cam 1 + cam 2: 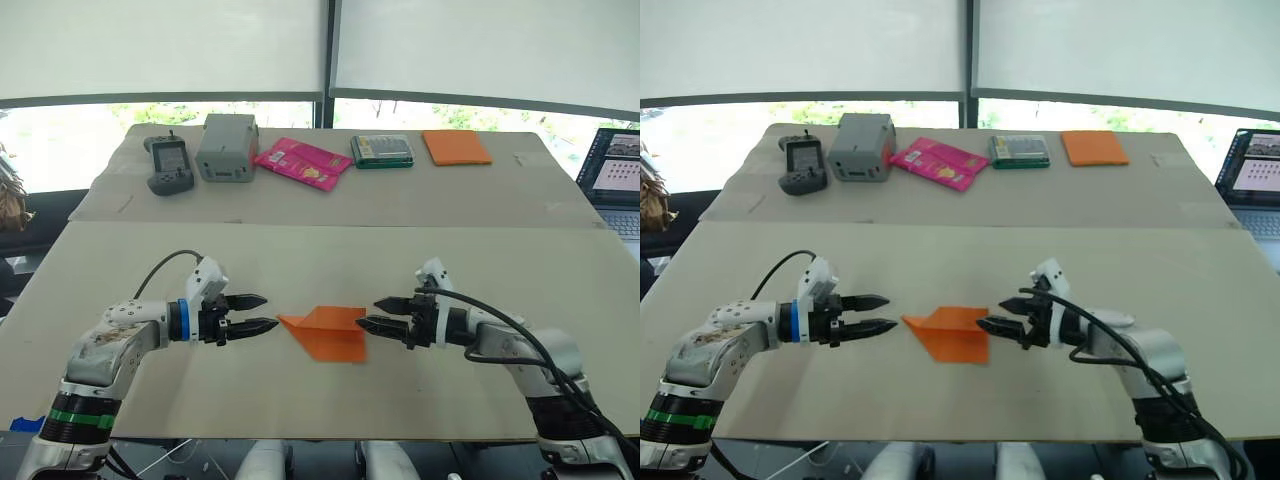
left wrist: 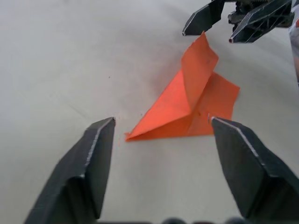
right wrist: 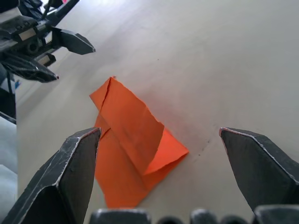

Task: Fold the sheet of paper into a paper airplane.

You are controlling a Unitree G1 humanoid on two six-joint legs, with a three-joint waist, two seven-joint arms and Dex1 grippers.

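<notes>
Orange sheet of paper [image 1: 326,332] lies partly folded on the near counter [image 1: 300,260], between the two hands, pointed tip aimed at the left hand [image 1: 262,312] and broad end toward the right hand [image 1: 375,313]. Both hands hang low over the surface with fingers spread, holding nothing; the right one's tips sit just beside the paper's edge, whether touching I cannot tell, while the left one's tips stand a little apart from the point. Head views give the layout but flatten the paper; the left wrist view shows one flap lifted off the counter along a diagonal crease, with the right hand's fingertips just past that raised corner. Right wrist view shows the upper layer curling up at its free edge over a flat layer beneath, and the left hand beyond the tip. Counter is pale beige, two tops set end to end with a seam across. On the far top: a dark handheld controller [image 1: 167,164], a grey box [image 1: 227,147], a pink packet [image 1: 302,162], a green-edged tin [image 1: 382,150], and a thicker orange pad [image 1: 456,147]. An open laptop [image 1: 614,180] sits at the right edge. Behind, wide windows with white blinds [image 1: 160,45] drawn most of the way down, greenery below them.
</notes>
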